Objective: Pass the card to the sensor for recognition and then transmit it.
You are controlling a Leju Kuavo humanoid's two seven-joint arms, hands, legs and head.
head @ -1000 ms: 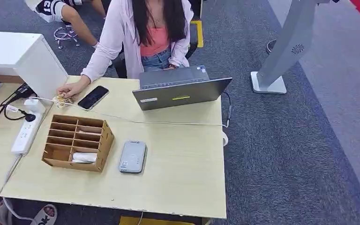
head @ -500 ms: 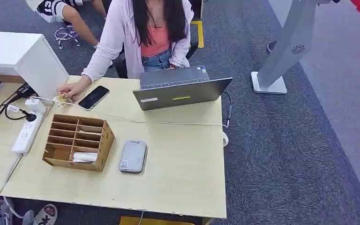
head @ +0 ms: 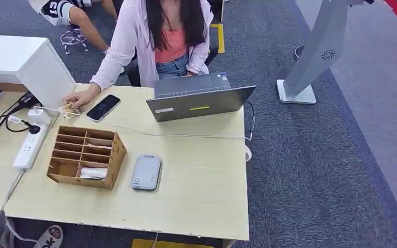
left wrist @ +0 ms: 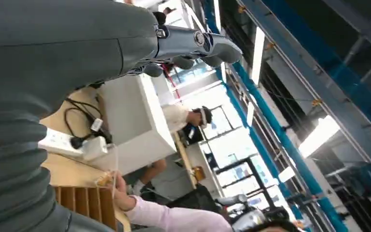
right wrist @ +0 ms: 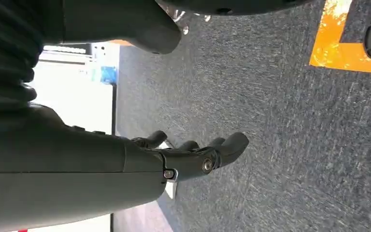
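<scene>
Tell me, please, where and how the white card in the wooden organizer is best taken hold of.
Probably pinch the white card across its exposed upper edge, coming down from above on the robot's side. It lies in a near-row slot of the wooden organizer, whose compartments open upward, and dividers wall off its sides.

Camera layout: one high head view, two close wrist views.

The head camera looks forward and down on the table (head: 196,196) and carpet. The left wrist camera sits close behind the left hand (left wrist: 193,46), tilted up toward the ceiling; it shares the organizer (head: 85,156) and power strip (head: 28,147). The right wrist camera looks down past the right hand (right wrist: 198,157) at carpet.
</scene>
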